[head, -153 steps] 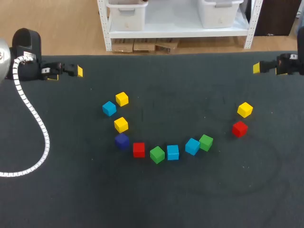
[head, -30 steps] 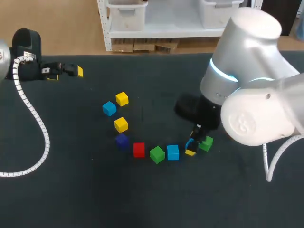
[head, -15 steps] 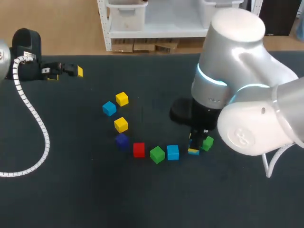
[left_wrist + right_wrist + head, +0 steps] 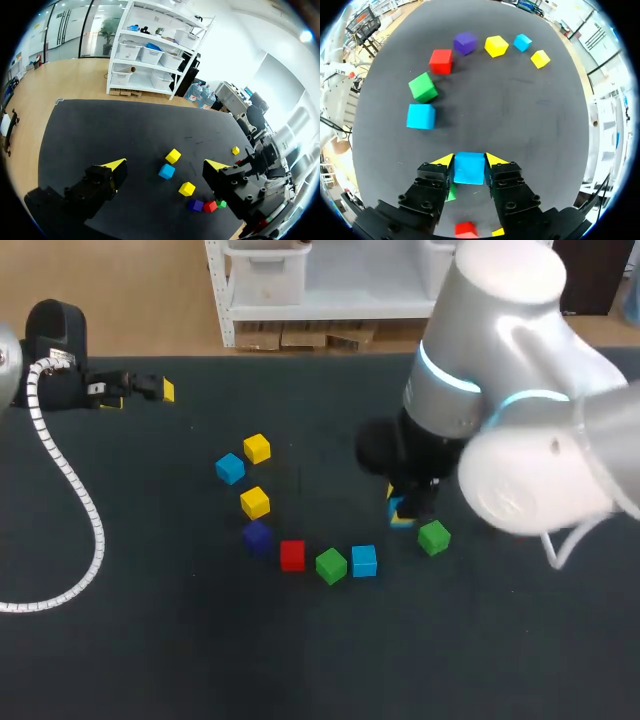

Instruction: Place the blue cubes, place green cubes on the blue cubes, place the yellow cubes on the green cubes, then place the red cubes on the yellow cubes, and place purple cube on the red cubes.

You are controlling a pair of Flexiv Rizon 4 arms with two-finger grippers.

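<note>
— Where is there room to pass?
— Open tabletop (image 4: 150,640) runs in front of the arc of cubes (image 4: 257,536) and to its left; the hollow inside the arc is open too.
— And in the way?
— The right arm (image 4: 500,440) looms over the right half, a green cube (image 4: 433,538) just beside its pincer (image 4: 403,512) and gripped blue cube (image 4: 469,167). The red cube (image 4: 292,555), second green cube (image 4: 331,565) and loose blue cube (image 4: 364,560) sit with narrow gaps.

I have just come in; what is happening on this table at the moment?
The right gripper is shut on a blue cube, holding it near a green cube. The left gripper is open and empty at the far left edge of the table. The other cubes lie singly on the table; nothing is stacked yet.
</note>
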